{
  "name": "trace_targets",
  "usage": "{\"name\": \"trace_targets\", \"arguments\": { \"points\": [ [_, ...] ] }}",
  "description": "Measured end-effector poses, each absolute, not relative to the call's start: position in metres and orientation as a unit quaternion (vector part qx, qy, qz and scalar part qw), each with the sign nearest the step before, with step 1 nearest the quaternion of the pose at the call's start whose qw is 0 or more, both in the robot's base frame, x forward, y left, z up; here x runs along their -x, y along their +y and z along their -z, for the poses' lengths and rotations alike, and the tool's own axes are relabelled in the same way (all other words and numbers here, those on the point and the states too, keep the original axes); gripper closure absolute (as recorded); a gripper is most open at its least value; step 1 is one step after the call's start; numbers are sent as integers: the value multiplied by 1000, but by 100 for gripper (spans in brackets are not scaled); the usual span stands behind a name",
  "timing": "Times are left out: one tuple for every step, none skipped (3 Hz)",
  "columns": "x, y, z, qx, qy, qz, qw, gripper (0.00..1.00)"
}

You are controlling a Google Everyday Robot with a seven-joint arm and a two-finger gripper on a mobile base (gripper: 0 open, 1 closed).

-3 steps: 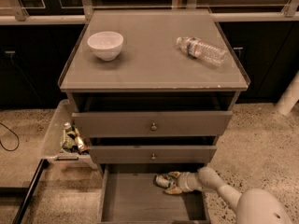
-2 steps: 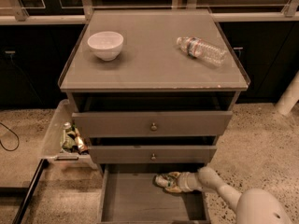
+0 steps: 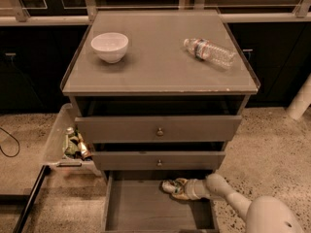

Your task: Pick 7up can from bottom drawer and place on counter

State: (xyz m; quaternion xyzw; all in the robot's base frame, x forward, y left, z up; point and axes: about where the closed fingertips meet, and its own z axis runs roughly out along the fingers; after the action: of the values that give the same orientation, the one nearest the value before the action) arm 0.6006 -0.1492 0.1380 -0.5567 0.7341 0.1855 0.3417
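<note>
Small silvery-green metal 7up can (image 3: 169, 185) at rear right of open grey-brown wooden bottom drawer (image 3: 141, 210), at gripper (image 3: 177, 190) tip. Long axis, pointing dir.: indeterminate. Claw state: cannot tell.

Three drawers are counted: the top drawer (image 3: 204, 129), the middle drawer (image 3: 121, 160) and the bottom drawer (image 3: 141, 212). Two knobs (image 3: 160, 131) (image 3: 159, 163) are seen, one on each upper drawer. On the one counter (image 3: 155, 67), one bowl (image 3: 110, 46) and one bottle (image 3: 209, 52) are found. One can (image 3: 170, 185) and one gripper (image 3: 178, 190) are seen inside the bottom drawer, at its back.
</note>
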Motion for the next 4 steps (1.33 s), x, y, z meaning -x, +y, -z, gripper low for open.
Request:
{"name": "trace_targets", "arguments": {
  "points": [
    [-591, -150, -141, 554, 735, -192, 340, 100],
    [-577, -155, -167, 555, 733, -187, 345, 100],
    [-559, -153, -207, 567, 728, -174, 343, 100],
    [-551, -154, -255, 580, 728, -142, 338, 100]
  ]
}}
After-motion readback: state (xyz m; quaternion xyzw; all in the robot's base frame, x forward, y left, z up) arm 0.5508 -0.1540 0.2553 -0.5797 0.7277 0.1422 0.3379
